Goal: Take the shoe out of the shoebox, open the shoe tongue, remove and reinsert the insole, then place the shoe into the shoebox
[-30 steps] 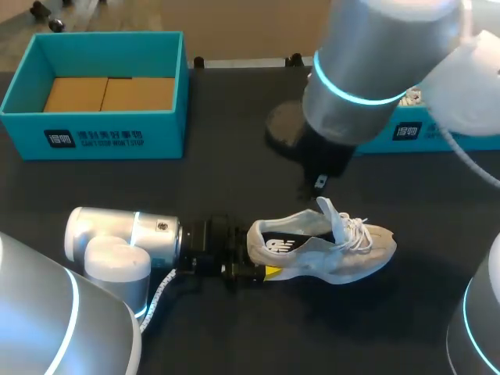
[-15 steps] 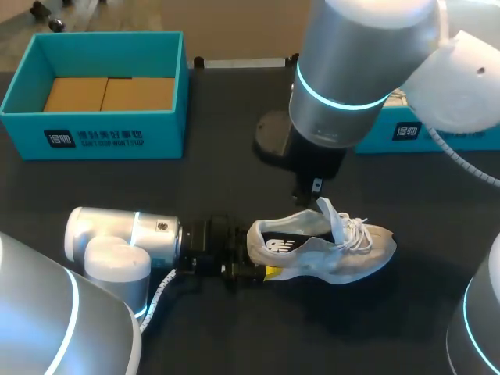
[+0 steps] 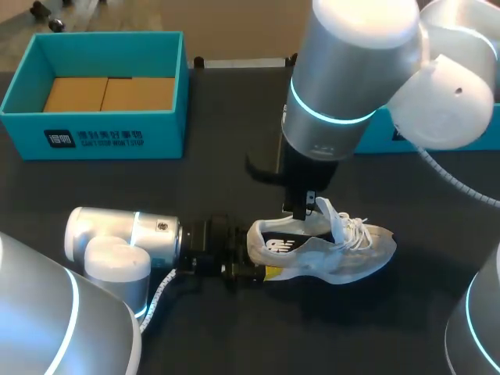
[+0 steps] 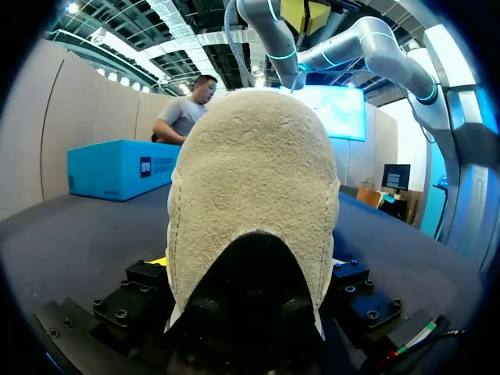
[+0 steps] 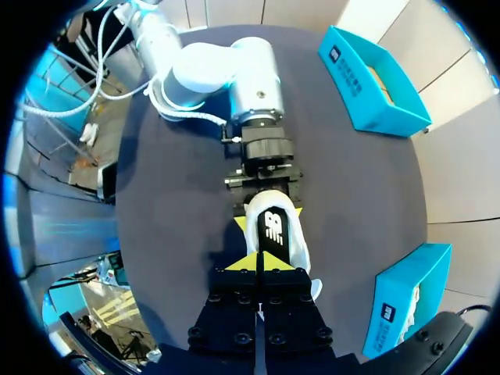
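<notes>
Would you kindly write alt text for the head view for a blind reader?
The left gripper clamps the heel of a pale sneaker on the black table, while the right gripper hangs just above its opening, tips together. An open teal shoebox stands at the far left corner.

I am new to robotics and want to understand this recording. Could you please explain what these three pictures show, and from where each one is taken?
This is a robot with two silver arms at a black table. The head view looks down from above. Each round view comes from a camera on one arm's wrist.

A pale grey mesh sneaker with white laces is on the table. The left gripper is shut on its heel, which fills the left wrist view. The right gripper, fingers shut, hangs over the shoe's opening beside the raised tongue.

An open teal cardboard shoebox stands at the far left, and a second teal box at the far right.
</notes>
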`<control>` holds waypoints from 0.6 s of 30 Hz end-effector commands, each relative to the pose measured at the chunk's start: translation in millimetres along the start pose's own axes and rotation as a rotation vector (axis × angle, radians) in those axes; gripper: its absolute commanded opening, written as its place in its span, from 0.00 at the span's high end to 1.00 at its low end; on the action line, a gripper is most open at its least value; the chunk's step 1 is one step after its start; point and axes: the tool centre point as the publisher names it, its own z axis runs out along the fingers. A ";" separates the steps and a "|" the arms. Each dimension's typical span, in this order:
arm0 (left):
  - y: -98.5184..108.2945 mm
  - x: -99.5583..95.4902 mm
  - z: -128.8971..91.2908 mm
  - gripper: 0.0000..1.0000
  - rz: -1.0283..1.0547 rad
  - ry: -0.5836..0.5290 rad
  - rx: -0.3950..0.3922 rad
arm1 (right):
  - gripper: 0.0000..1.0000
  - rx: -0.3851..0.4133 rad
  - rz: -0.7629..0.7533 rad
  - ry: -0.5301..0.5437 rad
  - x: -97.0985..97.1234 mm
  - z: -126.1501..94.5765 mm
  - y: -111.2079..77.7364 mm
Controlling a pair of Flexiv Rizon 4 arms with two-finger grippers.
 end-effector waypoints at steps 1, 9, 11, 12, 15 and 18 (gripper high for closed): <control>5.1 -0.1 0.4 1.00 0.000 -0.001 -0.003 | 1.00 0.001 0.000 0.000 0.2 0.9 0.8; 5.1 -0.1 0.4 1.00 0.000 -0.001 -0.003 | 1.00 0.077 -0.104 -0.014 -13.3 27.8 14.6; 5.1 -0.1 0.4 1.00 0.000 -0.001 -0.003 | 1.00 0.078 -0.098 -0.026 -13.8 36.5 12.0; 5.1 -0.1 0.4 1.00 0.000 -0.001 -0.003 | 1.00 0.078 -0.098 -0.026 -13.8 36.5 12.0; 5.1 -0.1 0.4 1.00 0.000 -0.001 -0.003 | 1.00 0.078 -0.098 -0.026 -13.8 36.5 12.0; 5.1 -0.1 0.4 1.00 0.000 -0.001 -0.003 | 1.00 0.078 -0.098 -0.026 -13.8 36.5 12.0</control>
